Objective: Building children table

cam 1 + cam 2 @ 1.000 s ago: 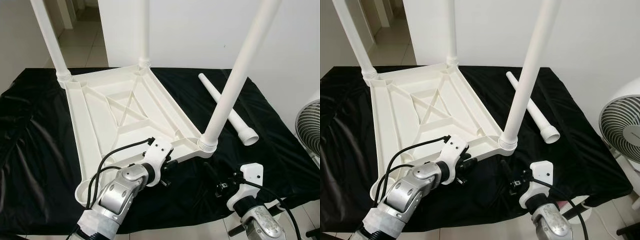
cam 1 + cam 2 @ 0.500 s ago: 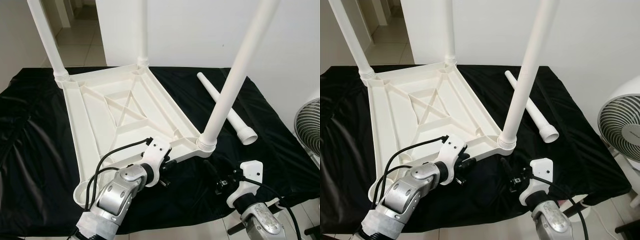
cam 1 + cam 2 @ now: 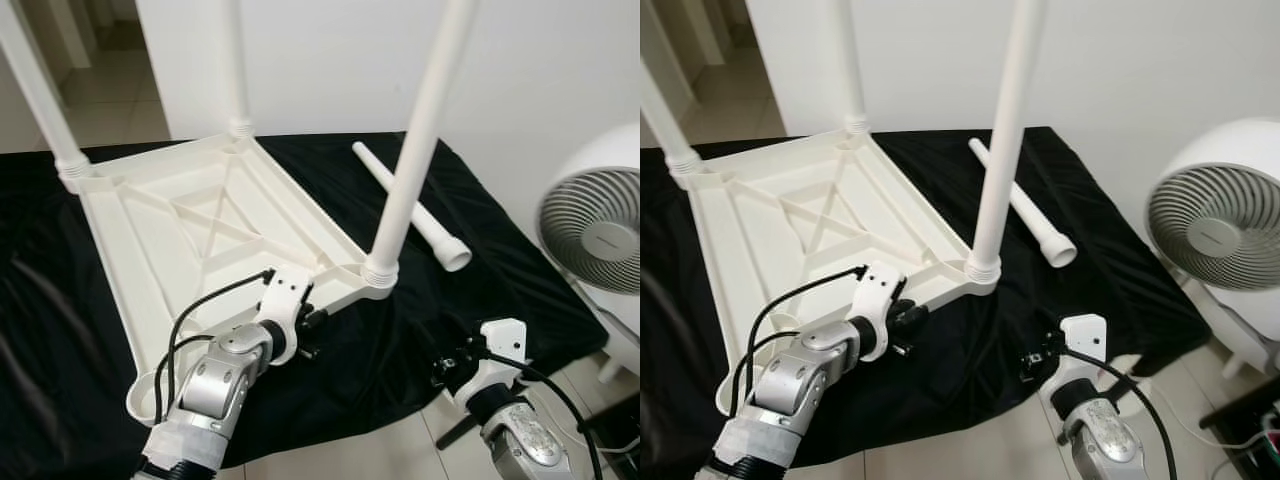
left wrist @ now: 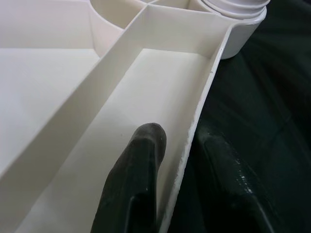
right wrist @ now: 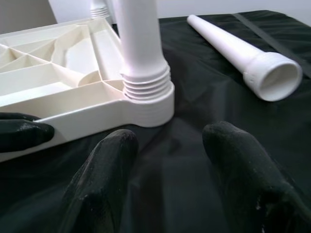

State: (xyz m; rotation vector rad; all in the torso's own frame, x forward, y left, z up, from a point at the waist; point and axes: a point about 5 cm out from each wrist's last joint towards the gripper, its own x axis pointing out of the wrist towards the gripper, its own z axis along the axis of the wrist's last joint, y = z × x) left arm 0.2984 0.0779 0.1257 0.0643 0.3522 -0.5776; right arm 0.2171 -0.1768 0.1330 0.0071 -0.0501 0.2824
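A white plastic table (image 3: 190, 235) lies upside down on a black cloth. Three legs stand screwed into its corners, the nearest of them (image 3: 415, 150) at the front right. A round socket (image 3: 150, 385) at the near left corner holds no leg. A loose leg (image 3: 1040, 228) lies on the cloth to the right. My left gripper (image 3: 305, 335) is shut on the table's front rim (image 4: 194, 126), one finger (image 4: 146, 145) inside the wall and one outside. My right gripper (image 5: 170, 141) hangs open near the cloth's front edge, pointing at the front right leg's base (image 5: 146, 92), with nothing between its fingers.
A white round fan (image 3: 590, 220) stands on the floor close to the right of the cloth. A white wall (image 3: 330, 60) rises behind the table. Tiled floor (image 3: 360, 450) runs along the cloth's front edge, and a doorway opens at the far left.
The whole view has swung to the right, so the fan shows much more. My left gripper keeps its hold on the rim, and the right gripper stays open.
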